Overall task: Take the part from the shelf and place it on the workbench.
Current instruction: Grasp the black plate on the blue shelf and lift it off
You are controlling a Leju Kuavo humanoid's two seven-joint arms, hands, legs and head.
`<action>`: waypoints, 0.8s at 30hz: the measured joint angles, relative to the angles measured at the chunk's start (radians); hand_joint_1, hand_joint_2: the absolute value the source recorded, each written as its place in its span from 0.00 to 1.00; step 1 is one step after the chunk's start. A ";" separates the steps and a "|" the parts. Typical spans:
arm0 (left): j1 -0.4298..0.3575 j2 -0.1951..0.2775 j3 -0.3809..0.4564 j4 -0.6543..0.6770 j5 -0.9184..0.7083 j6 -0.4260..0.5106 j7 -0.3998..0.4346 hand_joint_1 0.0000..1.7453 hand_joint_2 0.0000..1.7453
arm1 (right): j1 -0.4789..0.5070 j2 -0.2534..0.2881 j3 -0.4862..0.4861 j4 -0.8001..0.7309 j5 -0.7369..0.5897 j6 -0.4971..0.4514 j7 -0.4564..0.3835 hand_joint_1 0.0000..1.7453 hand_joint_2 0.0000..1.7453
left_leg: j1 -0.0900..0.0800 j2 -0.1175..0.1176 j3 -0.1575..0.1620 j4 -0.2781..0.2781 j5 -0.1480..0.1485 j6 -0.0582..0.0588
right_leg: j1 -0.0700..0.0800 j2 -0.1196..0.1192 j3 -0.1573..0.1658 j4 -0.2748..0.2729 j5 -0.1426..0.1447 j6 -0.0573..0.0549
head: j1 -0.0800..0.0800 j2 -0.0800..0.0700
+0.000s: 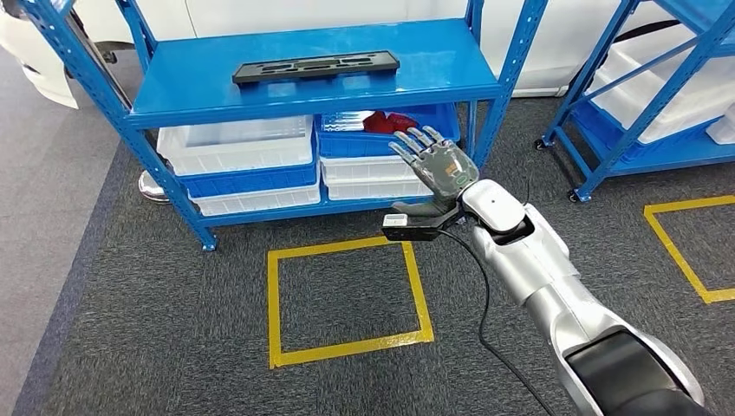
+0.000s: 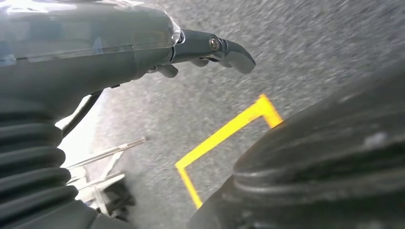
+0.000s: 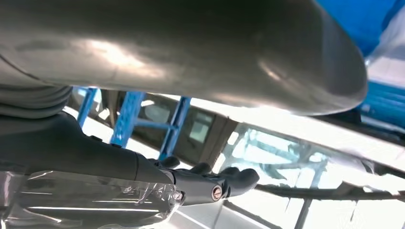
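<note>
Yellow floor square (image 1: 347,299), white bins (image 1: 238,147)

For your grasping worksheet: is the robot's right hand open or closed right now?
Open. The right hand has its fingers spread and holds nothing; the black part lies flat on the shelf.

Evenly and brightly lit from above in the head view; sharp, with soft glare across the top of the blue shelf (image 1: 312,82). Motion-blurred in the left wrist view. Overexposed behind the shelf in the right wrist view, with close surfaces out of focus.
</note>
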 joint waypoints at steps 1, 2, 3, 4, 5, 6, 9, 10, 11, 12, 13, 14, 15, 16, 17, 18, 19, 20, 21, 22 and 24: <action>0.000 0.000 0.000 0.000 0.000 0.000 -0.006 0.00 0.00 | -0.010 0.000 0.012 0.000 -0.004 0.003 -0.002 0.00 0.00 | -0.002 -0.002 -0.013 0.044 -0.011 -0.002 | 0.000 0.000 0.004 0.000 -0.002 -0.001 | 0.000 0.000; 0.000 0.000 0.000 0.000 0.000 0.000 -0.007 0.00 0.00 | -0.019 0.000 0.022 0.000 -0.008 0.006 -0.003 0.00 0.00 | -0.003 -0.002 -0.009 0.054 -0.003 -0.002 | 0.000 0.001 0.007 0.001 -0.004 -0.001 | 0.000 0.000; -0.001 0.000 0.000 0.000 0.000 0.000 -0.003 0.00 0.00 | -0.028 0.000 0.031 0.000 -0.010 0.009 -0.005 0.00 0.00 | -0.003 -0.001 0.011 0.023 0.022 -0.001 | 0.000 0.002 0.011 0.003 -0.006 0.000 | 0.000 0.000; -0.001 0.001 0.000 0.000 0.000 -0.001 0.004 0.00 0.00 | -0.039 -0.001 0.037 0.000 -0.013 0.013 -0.007 0.00 0.00 | -0.002 0.000 0.041 -0.038 0.059 0.000 | 0.000 0.002 0.013 0.005 -0.008 0.002 | 0.000 0.000; -0.001 0.001 0.000 0.000 0.000 -0.003 0.012 0.00 0.00 | -0.051 -0.002 0.044 0.000 -0.018 0.019 -0.011 0.00 0.00 | -0.002 0.003 0.071 -0.101 0.086 0.002 | 0.002 0.003 0.014 0.007 -0.011 0.006 | 0.000 0.000; -0.001 0.001 0.000 0.000 0.000 -0.004 0.018 0.00 0.00 | -0.063 -0.003 0.049 0.000 -0.023 0.025 -0.016 0.00 0.00 | -0.002 0.004 0.096 -0.157 0.104 0.006 | 0.004 0.003 0.011 0.011 -0.012 0.009 | 0.000 0.000; -0.001 0.001 0.000 0.000 -0.001 -0.007 0.022 0.00 0.00 | -0.090 -0.012 0.061 0.000 -0.037 0.041 -0.030 0.00 0.00 | -0.004 0.001 0.111 -0.215 0.099 0.024 | 0.009 0.004 -0.007 0.015 -0.008 0.025 | 0.000 0.000; -0.001 0.001 0.000 0.000 -0.001 -0.007 0.022 0.00 0.00 | -0.095 -0.014 0.064 0.000 -0.040 0.045 -0.033 0.00 0.00 | -0.002 0.000 0.109 -0.218 0.100 0.031 | 0.009 0.004 -0.011 0.015 -0.007 0.031 | 0.000 0.000; -0.001 0.000 0.000 0.000 -0.001 -0.007 0.022 0.00 0.00 | -0.099 -0.015 0.067 0.000 -0.043 0.048 -0.036 0.00 0.00 | 0.000 0.000 0.109 -0.222 0.102 0.036 | 0.009 0.002 -0.014 0.022 -0.012 0.036 | 0.000 0.000; -0.001 0.000 0.000 0.000 -0.001 -0.007 0.022 0.00 0.00 | -0.104 -0.016 0.070 0.000 -0.045 0.050 -0.038 0.00 0.00 | 0.002 0.001 0.109 -0.225 0.105 0.042 | 0.008 0.000 -0.026 0.046 -0.026 0.041 | 0.000 0.000; -0.001 0.000 0.000 0.000 -0.001 -0.007 0.022 0.00 0.00 | -0.110 -0.018 0.074 0.000 -0.047 0.053 -0.039 0.00 0.00 | 0.004 0.002 0.110 -0.228 0.106 0.046 | 0.007 -0.002 -0.048 0.092 -0.050 0.047 | 0.000 0.000; -0.001 0.000 0.000 0.000 -0.001 -0.007 0.022 0.00 0.00 | -0.114 -0.019 0.077 0.000 -0.048 0.055 -0.040 0.00 0.00 | 0.004 0.003 0.111 -0.228 0.106 0.049 | 0.006 -0.003 -0.080 0.157 -0.080 0.051 | 0.000 0.000; -0.001 0.000 0.000 0.000 -0.001 -0.007 0.022 0.00 0.00 | -0.117 -0.021 0.080 0.000 -0.049 0.056 -0.040 0.00 0.00 | 0.004 0.003 0.111 -0.227 0.105 0.051 | 0.006 -0.004 -0.117 0.229 -0.107 0.054 | 0.000 0.000; -0.001 0.000 0.000 0.000 -0.001 -0.007 0.022 0.00 0.00 | -0.118 -0.024 0.083 0.000 -0.051 0.058 -0.040 0.00 0.00 | 0.004 0.003 0.111 -0.227 0.104 0.052 | 0.005 -0.004 -0.149 0.285 -0.122 0.056 | 0.000 0.000; -0.001 0.000 0.000 0.000 -0.001 -0.007 0.022 0.00 0.00 | -0.118 -0.025 0.088 0.000 -0.055 0.059 -0.040 0.00 0.00 | 0.003 0.003 0.113 -0.227 0.103 0.053 | 0.005 -0.004 -0.165 0.307 -0.116 0.056 | 0.000 0.000; -0.001 0.000 0.000 0.000 -0.001 -0.007 0.022 0.00 0.00 | -0.120 -0.027 0.092 0.000 -0.060 0.061 -0.040 0.00 0.00 | 0.003 0.002 0.115 -0.226 0.101 0.053 | 0.006 -0.004 -0.161 0.288 -0.091 0.054 | 0.000 0.000; -0.001 0.000 0.000 0.000 -0.002 -0.007 0.022 0.00 0.00 | -0.123 -0.029 0.096 0.000 -0.066 0.062 -0.040 0.00 0.00 | 0.003 0.002 0.119 -0.226 0.098 0.052 | 0.006 -0.004 -0.137 0.232 -0.053 0.051 | 0.000 0.000; -0.001 -0.001 0.000 0.000 -0.002 -0.007 0.022 0.00 0.00 | -0.128 -0.030 0.099 0.000 -0.072 0.064 -0.040 0.00 0.00 | 0.002 0.001 0.123 -0.226 0.094 0.050 | 0.008 -0.004 -0.104 0.155 -0.013 0.045 | 0.000 0.000; -0.001 -0.001 0.000 0.000 -0.002 -0.007 0.023 0.00 0.00 | -0.135 -0.030 0.102 0.000 -0.075 0.065 -0.040 0.00 0.00 | 0.000 0.000 0.125 -0.225 0.091 0.047 | 0.010 -0.003 -0.072 0.086 0.012 0.040 | 0.000 0.000; -0.001 -0.002 0.000 0.000 -0.003 -0.007 0.023 0.00 0.00 | -0.141 -0.031 0.105 0.000 -0.078 0.068 -0.040 0.00 0.00 | -0.001 -0.001 0.126 -0.225 0.088 0.043 | 0.013 -0.002 -0.051 0.038 0.025 0.035 | 0.000 0.000; -0.001 -0.002 0.000 0.000 -0.003 -0.007 0.024 0.00 0.00 | -0.148 -0.033 0.112 0.000 -0.082 0.072 -0.039 0.00 0.00 | -0.003 -0.003 0.126 -0.227 0.083 0.033 | 0.019 0.000 -0.039 0.011 0.020 0.025 | 0.000 0.000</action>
